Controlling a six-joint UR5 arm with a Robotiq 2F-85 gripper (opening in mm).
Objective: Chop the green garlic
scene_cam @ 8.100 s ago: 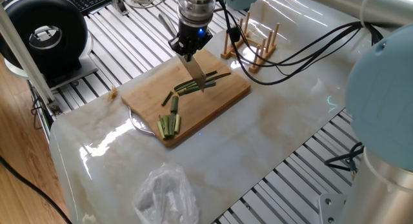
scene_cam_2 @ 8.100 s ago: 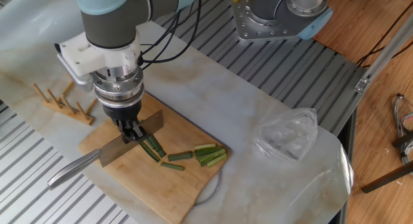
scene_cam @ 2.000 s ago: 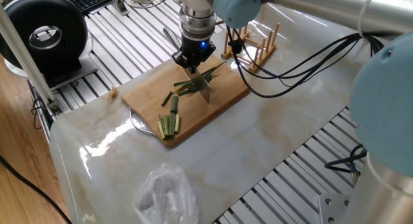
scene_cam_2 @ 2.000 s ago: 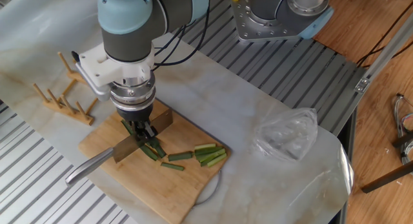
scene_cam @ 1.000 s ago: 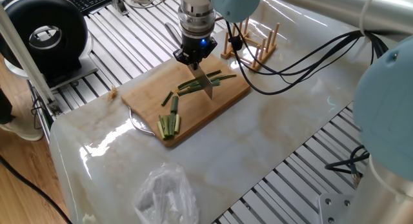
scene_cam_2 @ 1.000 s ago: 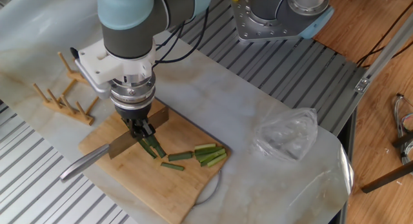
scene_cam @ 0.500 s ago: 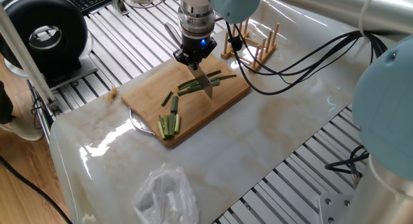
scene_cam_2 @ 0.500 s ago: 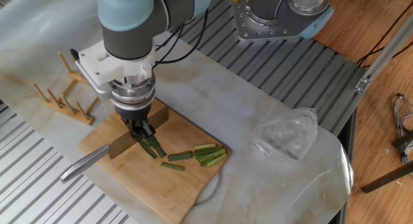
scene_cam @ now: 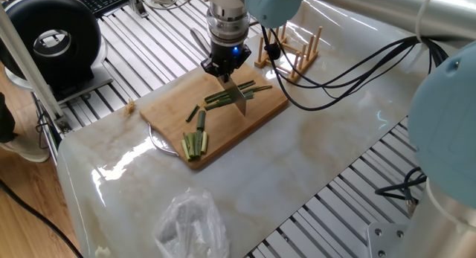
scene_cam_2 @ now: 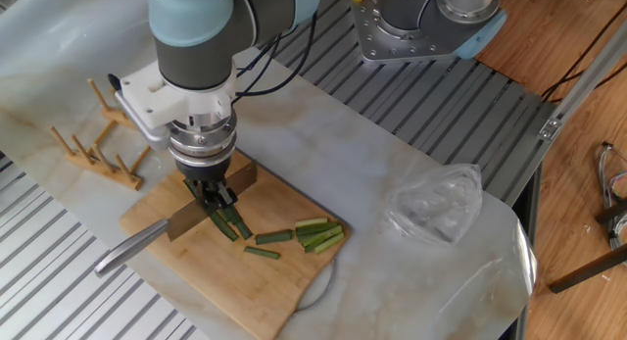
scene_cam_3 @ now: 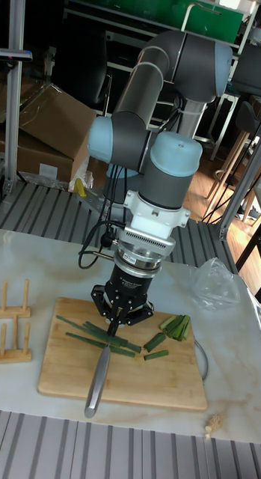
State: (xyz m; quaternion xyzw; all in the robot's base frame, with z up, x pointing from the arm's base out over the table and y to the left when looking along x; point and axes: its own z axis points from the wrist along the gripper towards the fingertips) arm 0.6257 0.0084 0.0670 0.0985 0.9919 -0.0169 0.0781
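Note:
My gripper [scene_cam: 223, 68] [scene_cam_2: 211, 194] [scene_cam_3: 120, 320] is shut on a knife, held by the blade's spine, and points straight down over the wooden cutting board [scene_cam: 165, 102] [scene_cam_2: 225, 281] [scene_cam_3: 145, 383]. The knife blade [scene_cam: 235, 95] rests across the long dark-green stalks of green garlic [scene_cam: 253, 88] [scene_cam_2: 233, 225] [scene_cam_3: 79, 329]. Its metal handle [scene_cam_2: 132, 249] [scene_cam_3: 97, 382] juts out toward the board's edge. Short cut segments [scene_cam: 201, 119] [scene_cam_2: 273, 237] [scene_cam_3: 155, 342] lie beside the blade. A bundle of paler green sticks [scene_cam: 195, 144] [scene_cam_2: 319, 232] [scene_cam_3: 177, 325] sits at the board's end.
A wooden peg rack [scene_cam: 291, 53] [scene_cam_2: 98, 149] [scene_cam_3: 10, 329] stands just off the board. A crumpled clear plastic bag [scene_cam: 193, 224] [scene_cam_2: 436, 203] [scene_cam_3: 215, 284] lies on the marble tabletop. A metal plate rim [scene_cam: 159, 143] [scene_cam_2: 319, 285] pokes out from under the board.
In the last second the gripper and knife have barely moved. Two seconds ago the blade was turned at a different angle across the stalks and sat slightly higher over the board.

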